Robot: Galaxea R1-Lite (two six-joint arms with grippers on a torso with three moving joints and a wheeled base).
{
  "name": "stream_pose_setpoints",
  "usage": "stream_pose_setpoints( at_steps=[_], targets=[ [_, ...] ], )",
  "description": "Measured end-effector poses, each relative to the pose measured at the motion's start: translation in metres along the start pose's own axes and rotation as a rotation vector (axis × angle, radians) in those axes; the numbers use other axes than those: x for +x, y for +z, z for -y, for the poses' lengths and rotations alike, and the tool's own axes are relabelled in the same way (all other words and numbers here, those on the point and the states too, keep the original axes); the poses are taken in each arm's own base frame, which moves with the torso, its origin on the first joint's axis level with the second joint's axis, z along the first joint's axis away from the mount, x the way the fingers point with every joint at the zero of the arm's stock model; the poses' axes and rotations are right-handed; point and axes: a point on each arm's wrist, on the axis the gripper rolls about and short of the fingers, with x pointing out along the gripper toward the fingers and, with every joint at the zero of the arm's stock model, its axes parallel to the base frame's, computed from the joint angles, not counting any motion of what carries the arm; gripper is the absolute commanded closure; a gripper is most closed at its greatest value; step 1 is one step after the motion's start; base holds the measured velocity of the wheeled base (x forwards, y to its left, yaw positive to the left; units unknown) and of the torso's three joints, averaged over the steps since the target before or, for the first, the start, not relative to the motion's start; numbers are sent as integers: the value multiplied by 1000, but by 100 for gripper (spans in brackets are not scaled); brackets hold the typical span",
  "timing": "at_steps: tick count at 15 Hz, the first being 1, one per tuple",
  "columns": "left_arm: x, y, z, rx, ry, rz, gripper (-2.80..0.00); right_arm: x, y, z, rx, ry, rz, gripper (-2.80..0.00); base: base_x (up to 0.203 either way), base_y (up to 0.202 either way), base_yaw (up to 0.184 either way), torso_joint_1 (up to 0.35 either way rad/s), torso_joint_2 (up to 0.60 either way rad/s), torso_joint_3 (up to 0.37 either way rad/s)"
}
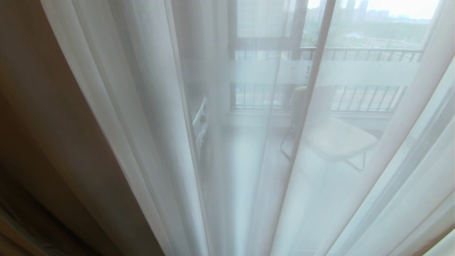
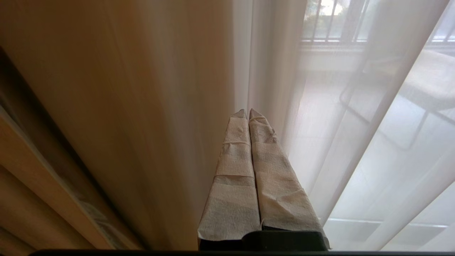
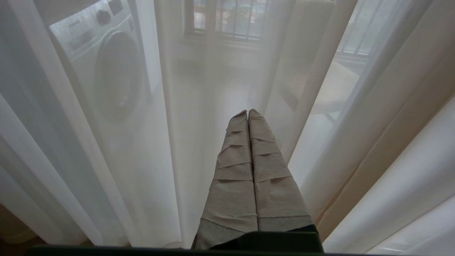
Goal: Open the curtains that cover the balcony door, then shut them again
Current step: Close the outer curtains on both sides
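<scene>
Left gripper [image 2: 247,113] clenched on nothing, tips just before beige drape [image 2: 117,106]. Right gripper [image 3: 247,113] likewise clenched, empty, facing sheers [image 3: 199,89]. Curtains [image 1: 142,117] drawn across the whole head view. Through sheers: door frame [image 1: 312,71], chair [image 1: 337,140], washer [image 3: 106,67], railing [image 1: 369,54].

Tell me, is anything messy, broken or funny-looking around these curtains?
Nothing stands out. The white sheer curtains hang in smooth folds across the glass, with the beige drape gathered beside them. Behind the sheers, a chair stands upright on the balcony and a washing machine sits by the wall.
</scene>
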Motion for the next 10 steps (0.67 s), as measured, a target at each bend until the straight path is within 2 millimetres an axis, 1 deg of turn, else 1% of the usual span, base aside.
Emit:
stream_pose_setpoints(
  at_steps=[3, 5, 7, 10],
  targets=[
    [-1, 2, 0, 5, 2, 0, 0, 0, 0, 0, 1, 0, 0, 0, 0, 0, 0, 0, 0, 0],
    [-3, 13, 0, 5, 7, 22, 0, 0, 0, 0, 0, 0, 0, 0, 0, 0, 0, 0, 0, 0],
    [-6, 33, -1, 3, 35, 55, 0, 0, 0, 0, 1, 0, 0, 0, 0, 0, 0, 0, 0, 0],
    [-10, 69, -4, -4, 115, 112, 0, 0, 0, 0, 0, 0, 0, 0, 0, 0, 0, 0, 0, 0]
  ],
)
